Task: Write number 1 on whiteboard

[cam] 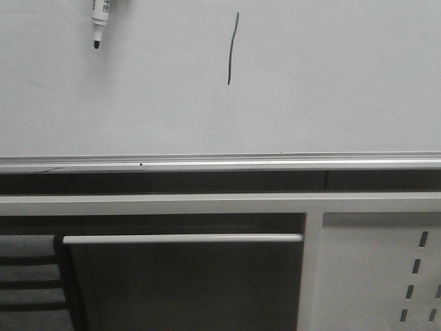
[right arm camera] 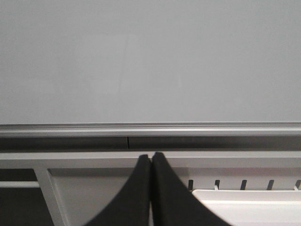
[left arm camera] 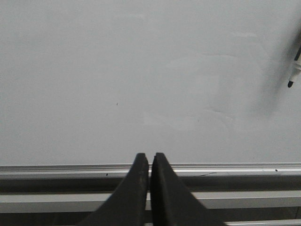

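The whiteboard (cam: pixel 331 83) fills the upper part of the front view, with a silver rail (cam: pixel 220 164) along its lower edge. The number 1 (cam: pixel 232 49) is a thin dark near-vertical stroke near its top middle. A white black-tipped marker pen (cam: pixel 100 24) is up off the board at the upper left, and its tip also shows in the left wrist view (left arm camera: pixel 294 70). My left gripper (left arm camera: pixel 150 156) is shut and empty, its tips at the rail. My right gripper (right arm camera: pixel 151 156) is shut and empty, below the rail. Neither gripper shows in the front view.
Below the board is a white metal frame (cam: pixel 207 204) with a horizontal bar (cam: pixel 182 238) and a white slotted panel (cam: pixel 379 269) at the lower right. A white tray edge (right arm camera: pixel 249 195) shows in the right wrist view.
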Controlling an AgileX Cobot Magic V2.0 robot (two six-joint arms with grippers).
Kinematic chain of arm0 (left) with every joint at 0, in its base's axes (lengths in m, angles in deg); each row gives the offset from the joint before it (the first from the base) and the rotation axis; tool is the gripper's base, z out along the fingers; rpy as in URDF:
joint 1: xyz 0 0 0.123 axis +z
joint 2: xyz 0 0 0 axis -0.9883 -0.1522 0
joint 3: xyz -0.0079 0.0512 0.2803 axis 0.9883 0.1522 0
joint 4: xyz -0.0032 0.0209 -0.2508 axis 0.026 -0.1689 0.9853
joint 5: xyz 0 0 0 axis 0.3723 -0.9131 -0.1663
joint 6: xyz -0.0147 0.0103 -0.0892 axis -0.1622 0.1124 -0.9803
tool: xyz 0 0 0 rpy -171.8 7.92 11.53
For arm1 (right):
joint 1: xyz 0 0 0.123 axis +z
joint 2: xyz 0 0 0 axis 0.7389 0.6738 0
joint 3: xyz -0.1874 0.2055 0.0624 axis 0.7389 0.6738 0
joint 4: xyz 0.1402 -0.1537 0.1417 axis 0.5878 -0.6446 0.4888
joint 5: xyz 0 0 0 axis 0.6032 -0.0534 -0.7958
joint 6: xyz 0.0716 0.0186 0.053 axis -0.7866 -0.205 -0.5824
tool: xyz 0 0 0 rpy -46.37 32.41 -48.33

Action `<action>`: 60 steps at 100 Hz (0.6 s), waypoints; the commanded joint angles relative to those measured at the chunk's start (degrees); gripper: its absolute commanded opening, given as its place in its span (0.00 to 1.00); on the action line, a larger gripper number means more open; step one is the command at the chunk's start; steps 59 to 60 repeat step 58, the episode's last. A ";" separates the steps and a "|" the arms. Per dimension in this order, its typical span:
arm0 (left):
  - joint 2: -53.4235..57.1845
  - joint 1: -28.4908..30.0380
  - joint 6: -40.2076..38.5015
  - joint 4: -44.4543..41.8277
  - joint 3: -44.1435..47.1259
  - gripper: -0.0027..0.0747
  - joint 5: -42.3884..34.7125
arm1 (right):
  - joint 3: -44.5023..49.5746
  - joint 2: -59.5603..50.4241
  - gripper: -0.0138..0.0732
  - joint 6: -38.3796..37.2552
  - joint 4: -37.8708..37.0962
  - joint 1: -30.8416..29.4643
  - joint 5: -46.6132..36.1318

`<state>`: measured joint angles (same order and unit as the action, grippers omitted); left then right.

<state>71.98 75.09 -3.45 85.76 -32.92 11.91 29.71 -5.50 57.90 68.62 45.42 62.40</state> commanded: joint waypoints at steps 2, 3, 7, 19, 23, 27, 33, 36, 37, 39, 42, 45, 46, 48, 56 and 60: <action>1.23 0.23 -0.61 -0.02 2.34 0.01 -4.12 | 1.51 -0.92 0.09 -0.21 -1.14 -0.32 -2.14; 1.23 0.23 -0.61 -0.02 2.34 0.01 -4.12 | 1.51 -0.92 0.09 -0.21 -1.26 -0.32 -2.16; 1.23 0.23 -0.61 -0.02 2.34 0.01 -4.12 | 1.51 -0.92 0.09 -0.21 -1.42 -0.32 -2.38; 1.23 0.23 -0.61 -0.02 2.34 0.01 -4.12 | 1.51 -0.92 0.09 -0.21 -1.42 -0.32 -3.29; 1.23 0.23 -0.61 -0.02 2.34 0.01 -4.12 | 1.51 -0.92 0.09 -0.21 -1.42 -0.32 -3.29; 1.23 0.23 -0.61 -0.02 2.34 0.01 -4.12 | 1.51 -0.92 0.09 -0.21 -1.42 -0.32 -3.29; 1.23 0.23 -0.61 -0.02 2.34 0.01 -4.12 | 1.51 -0.92 0.09 -0.21 -1.42 -0.32 -3.29; 1.23 0.23 -0.61 -0.02 2.34 0.01 -4.12 | 1.51 -0.92 0.09 -0.21 -1.42 -0.32 -3.29; 1.23 0.23 -0.61 -0.02 2.34 0.01 -4.12 | 1.51 -0.92 0.09 -0.21 -1.42 -0.32 -3.29; 1.23 0.23 -0.61 -0.02 2.34 0.01 -4.12 | 1.51 -0.92 0.09 -0.21 -1.42 -0.32 -3.29; 1.23 0.23 -0.61 -0.02 2.34 0.01 -4.12 | 1.51 -0.92 0.09 -0.21 -1.42 -0.32 -3.29; 1.23 0.23 -0.61 -0.02 2.34 0.01 -4.12 | 1.51 -0.92 0.09 -0.21 -1.42 -0.32 -3.29; 1.23 0.23 -0.61 -0.02 2.34 0.01 -4.12 | 1.51 -0.92 0.09 -0.21 -1.42 -0.32 -3.29; 1.23 0.23 -0.61 -0.02 2.34 0.01 -4.12 | 1.51 -0.92 0.09 -0.21 -1.42 -0.32 -3.29; 1.23 0.23 -0.61 -0.02 2.34 0.01 -4.12 | 1.51 -0.92 0.09 -0.21 -1.42 -0.32 -3.29; 1.23 0.23 -0.61 -0.02 2.34 0.01 -4.12 | 1.51 -0.92 0.09 -0.21 -1.42 -0.32 -3.29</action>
